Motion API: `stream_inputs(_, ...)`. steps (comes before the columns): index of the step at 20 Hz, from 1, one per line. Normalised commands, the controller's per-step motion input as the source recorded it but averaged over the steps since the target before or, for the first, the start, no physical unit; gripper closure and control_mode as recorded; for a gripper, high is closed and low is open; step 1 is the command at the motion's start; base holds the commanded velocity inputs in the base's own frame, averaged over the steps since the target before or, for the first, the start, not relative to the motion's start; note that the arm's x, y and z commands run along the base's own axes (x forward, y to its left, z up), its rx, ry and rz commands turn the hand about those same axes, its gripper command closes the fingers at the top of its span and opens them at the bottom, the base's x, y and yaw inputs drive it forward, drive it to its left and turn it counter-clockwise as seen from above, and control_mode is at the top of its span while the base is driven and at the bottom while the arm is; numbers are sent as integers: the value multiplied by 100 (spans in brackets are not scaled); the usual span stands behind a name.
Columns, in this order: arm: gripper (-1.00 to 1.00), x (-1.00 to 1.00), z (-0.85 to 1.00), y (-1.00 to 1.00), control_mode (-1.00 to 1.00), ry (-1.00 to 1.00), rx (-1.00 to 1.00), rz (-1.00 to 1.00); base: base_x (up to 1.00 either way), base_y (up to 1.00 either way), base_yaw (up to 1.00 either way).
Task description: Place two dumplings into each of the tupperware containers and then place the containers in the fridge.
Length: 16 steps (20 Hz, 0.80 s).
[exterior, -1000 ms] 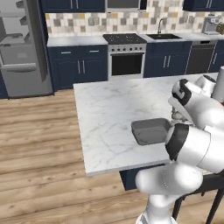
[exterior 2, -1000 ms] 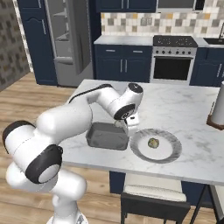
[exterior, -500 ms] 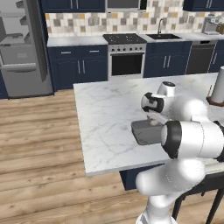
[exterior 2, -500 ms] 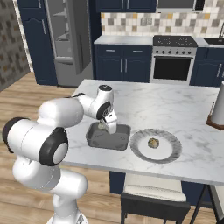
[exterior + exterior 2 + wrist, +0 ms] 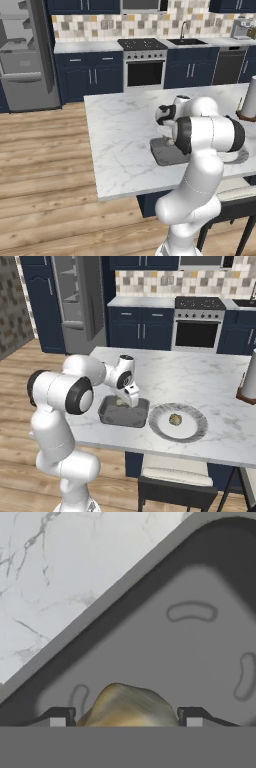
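Observation:
A dark grey tupperware container (image 5: 111, 417) lies near the front edge of the marble island (image 5: 200, 376). My gripper (image 5: 124, 401) hangs low over the container's inside, shut on a tan dumpling (image 5: 127, 704) that fills the gap between the two fingertips (image 5: 56, 718). In the left base view my own arm covers the right part of the container (image 5: 161, 155). Another dumpling (image 5: 174, 419) rests on the round pale plate (image 5: 192, 431) just right of the container. The grey fridge (image 5: 22, 60) stands open at the far left wall.
A tall pale cylinder on a brown base (image 5: 248, 381) stands at the island's right edge. A stool (image 5: 172, 478) sits in front of the island below the plate. The oven (image 5: 145, 67) and navy cabinets line the back wall.
The gripper has shifted a little leftward over the container, taking the dumpling with it. One dumpling stays on the plate.

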Motion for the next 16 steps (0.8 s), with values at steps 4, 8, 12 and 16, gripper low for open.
stream_inputs(4,100,0,-35,3,-100,2,0,8,0,0,0)
stream_inputs(8,100,0,-31,9,-100,0,0,4,0,0,0)
stream_inputs(12,-100,0,-28,15,-100,0,0,2,0,0,0)
stream_inputs(16,-100,-1,-1,0,-100,0,0,8,0,0,0)
